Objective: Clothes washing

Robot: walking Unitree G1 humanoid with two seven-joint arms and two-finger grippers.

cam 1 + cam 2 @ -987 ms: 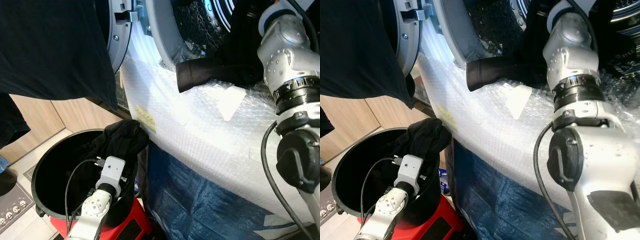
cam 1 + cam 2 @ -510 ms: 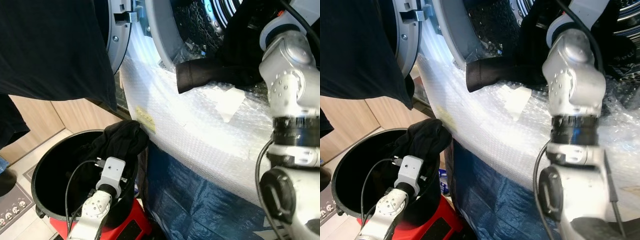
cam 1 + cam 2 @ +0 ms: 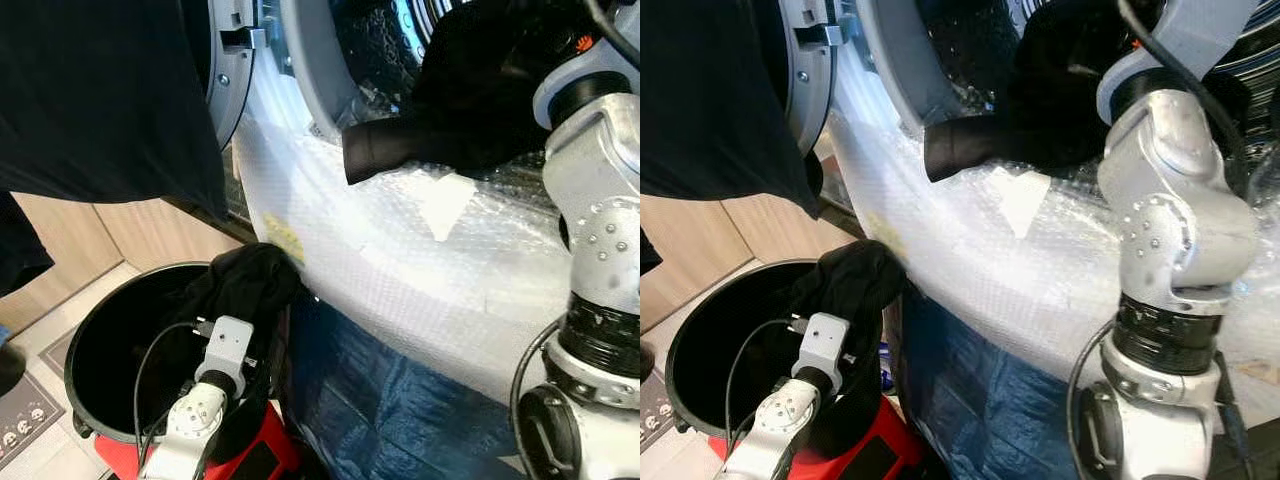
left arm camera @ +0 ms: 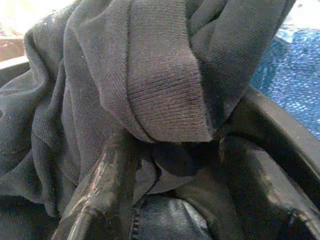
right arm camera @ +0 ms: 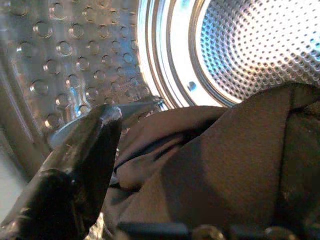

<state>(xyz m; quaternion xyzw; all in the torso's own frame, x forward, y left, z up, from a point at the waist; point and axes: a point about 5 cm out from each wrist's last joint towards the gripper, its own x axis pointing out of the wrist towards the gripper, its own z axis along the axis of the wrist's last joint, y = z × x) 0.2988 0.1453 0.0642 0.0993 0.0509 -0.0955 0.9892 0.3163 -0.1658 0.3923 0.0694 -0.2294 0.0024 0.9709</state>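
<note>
A black garment (image 3: 470,90) hangs out of the washing machine's mouth, one sleeve (image 3: 385,150) lying over the bubble-wrapped front. My right arm (image 3: 600,200) reaches up into the drum (image 5: 260,45). There my right gripper (image 5: 195,130) stands open; one finger (image 5: 80,170) is bare and the garment drapes over the other side. My left gripper (image 4: 180,165) is down in the black bucket (image 3: 80,350), open, with dark clothes (image 3: 245,285) bunched over the rim hanging between its fingers (image 4: 100,185).
Bubble wrap (image 3: 420,260) covers the machine's front, with a blue tarp (image 3: 380,400) below it. The open door (image 3: 225,80) stands at the left, and a large dark cloth (image 3: 100,90) hangs in front of it. A red base (image 3: 265,455) sits under the bucket. Wooden cabinets (image 3: 130,240) are behind.
My right arm has shifted at the drum, staying at about the same height. The left arm stays in the bucket. The camera has shifted slightly.
</note>
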